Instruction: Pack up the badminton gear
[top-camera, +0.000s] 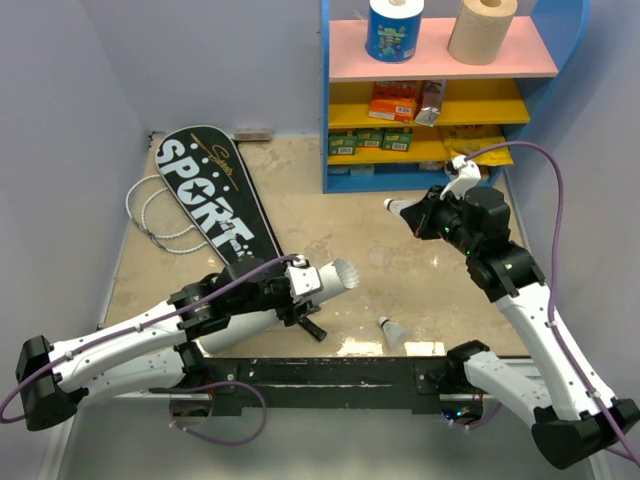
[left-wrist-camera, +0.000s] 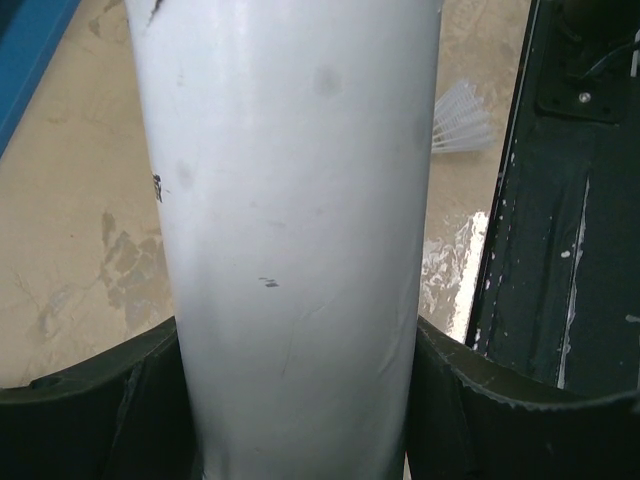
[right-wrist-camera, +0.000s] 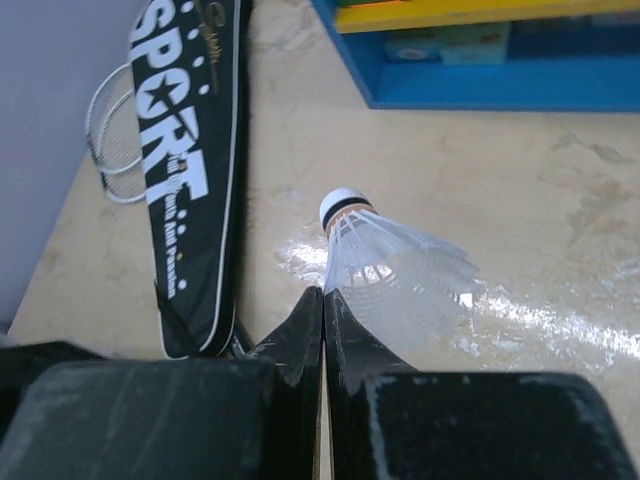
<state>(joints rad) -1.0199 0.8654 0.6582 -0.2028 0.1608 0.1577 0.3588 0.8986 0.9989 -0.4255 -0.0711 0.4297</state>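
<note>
Near edge: a loose shuttlecock (top-camera: 390, 330) lies on the table (top-camera: 330, 215) just beyond the black base rail (top-camera: 330, 372), between the two arms. Nothing touches it. It sits right of the left gripper and a little nearer than the tube's mouth.

Left gripper (top-camera: 300, 290): clamped across the white tube (left-wrist-camera: 295, 220). In the left wrist view one dark finger presses each side of the tube wall. The tube lies at a low slant, its open mouth pointing right and slightly up-table, past the fingers. The rest of it runs back along the left forearm.

Right gripper (right-wrist-camera: 323, 295): jaws closed tight, no gap showing. The edge of a pinched shuttlecock (right-wrist-camera: 395, 275) is caught at the fingertips, skirt against the right finger. Its cork end points away from the gripper. It is clear of the table, up-table and right of the tube's mouth, and apart from it.

Farther left: the black "SPORT" cover (top-camera: 215, 200) lies flat. Its broad end points to the back corner and its narrow end reaches toward the left arm. The rackets (top-camera: 150, 215) show white-strung heads at the cover's left edge, touching it and partly under it.

Back right: a blue shelf unit (top-camera: 325, 100) with packets inside and two paper rolls (top-camera: 483, 30) on top.
</note>
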